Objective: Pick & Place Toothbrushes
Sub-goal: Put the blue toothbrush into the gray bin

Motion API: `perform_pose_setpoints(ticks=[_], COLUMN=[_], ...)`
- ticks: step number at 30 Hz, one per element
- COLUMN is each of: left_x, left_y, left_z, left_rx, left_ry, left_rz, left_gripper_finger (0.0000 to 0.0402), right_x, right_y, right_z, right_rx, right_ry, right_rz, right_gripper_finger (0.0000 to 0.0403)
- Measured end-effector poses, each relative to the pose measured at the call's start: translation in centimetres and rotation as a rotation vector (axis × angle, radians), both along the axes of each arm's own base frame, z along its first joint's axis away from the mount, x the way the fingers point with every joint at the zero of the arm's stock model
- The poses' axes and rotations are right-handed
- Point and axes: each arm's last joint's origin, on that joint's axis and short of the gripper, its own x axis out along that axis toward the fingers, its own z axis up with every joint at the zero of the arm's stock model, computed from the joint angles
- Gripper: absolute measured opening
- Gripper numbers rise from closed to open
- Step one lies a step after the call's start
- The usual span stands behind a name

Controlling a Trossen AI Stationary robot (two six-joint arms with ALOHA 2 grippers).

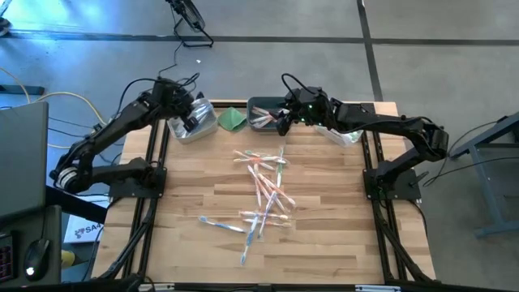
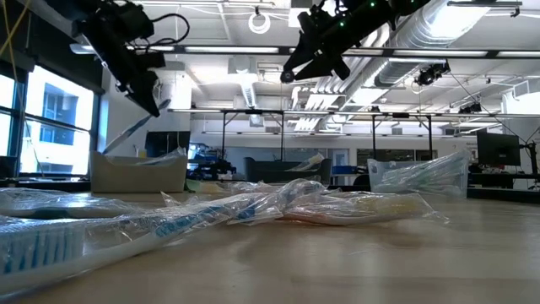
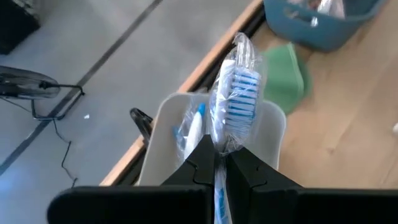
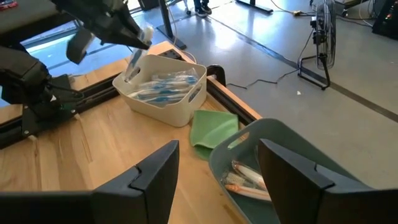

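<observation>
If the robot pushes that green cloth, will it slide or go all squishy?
The green cloth would probably bunch up rather than slide whole: it lies folded and looks soft. It likely weighs little, being thin. It shouldn't roll or break. It lies between the white bin and the teal bin, so a push might press it against one.

Glossy clear-wrapped plastic toothbrushes point(image 1: 263, 191) lie on a smooth wooden table point(image 1: 324, 243) near matt green cloth point(image 1: 233, 119).

Bright, even overhead light; low view foregrnd toothbrushes point(image 2: 126, 228) blurred (wrapper glare); windows blown out at left.
</observation>
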Motion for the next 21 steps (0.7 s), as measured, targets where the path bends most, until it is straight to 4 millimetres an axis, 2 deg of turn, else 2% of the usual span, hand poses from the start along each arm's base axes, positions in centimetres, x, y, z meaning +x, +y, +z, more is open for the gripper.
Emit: perform_pose_setpoints(ticks=[21], left_x=[2.2], left_y=[3.2], left_z=[-4.8], left_rx=[-0.139], left_ry=[0.203], left_rz=[-0.044], left_gripper_finger=[0.0005], right_x=[0.0], right_y=[0.0], right_z=[0.0], right_rx=[0.003], right_ry=[0.000], right_rz=[-0.001], right_gripper_finger=[0.0210])
